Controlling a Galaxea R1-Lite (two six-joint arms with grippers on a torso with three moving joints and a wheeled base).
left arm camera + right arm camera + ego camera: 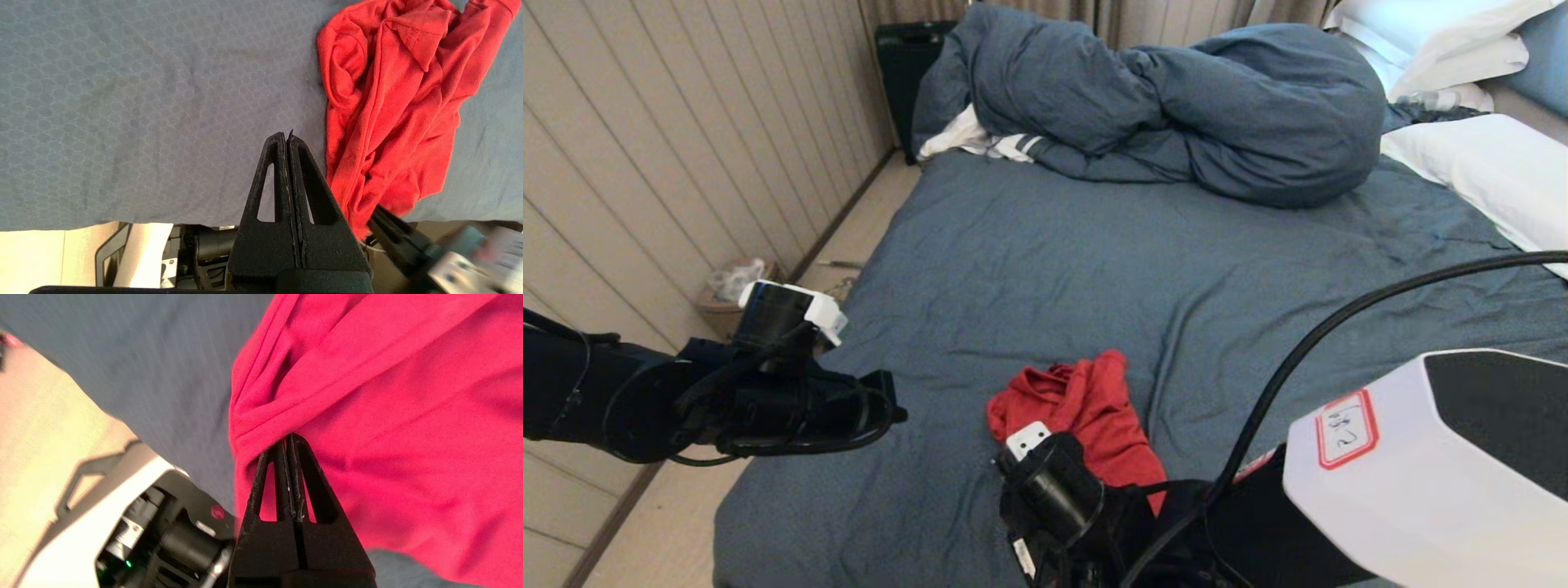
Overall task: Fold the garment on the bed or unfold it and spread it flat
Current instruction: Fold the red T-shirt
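The garment (1086,408) lies in a crumpled red heap on the bed (1045,261), near the edge closest to the robot. The right claw (289,437) is right at the heap. Its two fingers are pressed together, and their tips touch a bunched fold of red cloth (it looks like a pinch, but the pictures do not show for sure that cloth is caught between them). The left claw (286,136) is also shut tight and holds nothing. It hangs over bare sheet, with the heap off to one side and apart from it. So the right arm is the nearer one. The heap runs long from the near edge toward the middle of the bed, so spreading it probably means pulling that way.
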